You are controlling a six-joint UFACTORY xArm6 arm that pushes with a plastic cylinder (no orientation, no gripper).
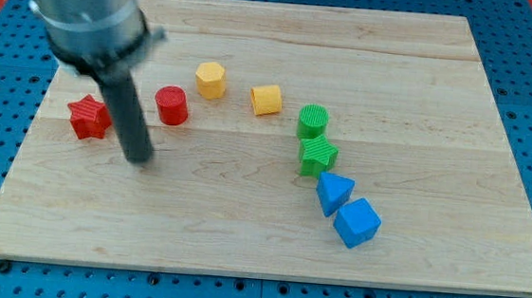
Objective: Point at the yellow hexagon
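The yellow hexagon [210, 80] sits on the wooden board, left of the middle and toward the view's top. My tip [139, 159] rests on the board below and to the left of it, between the red star [89, 117] and the red cylinder [171, 105], a little below both. The tip touches no block. A yellow cube [266, 100] lies to the right of the hexagon.
A green cylinder [313, 121] and a green star [319, 155] stand right of centre. A blue triangle [333, 191] and a blue cube [356, 222] lie below them. The wooden board [441, 106] lies on a blue pegboard surface.
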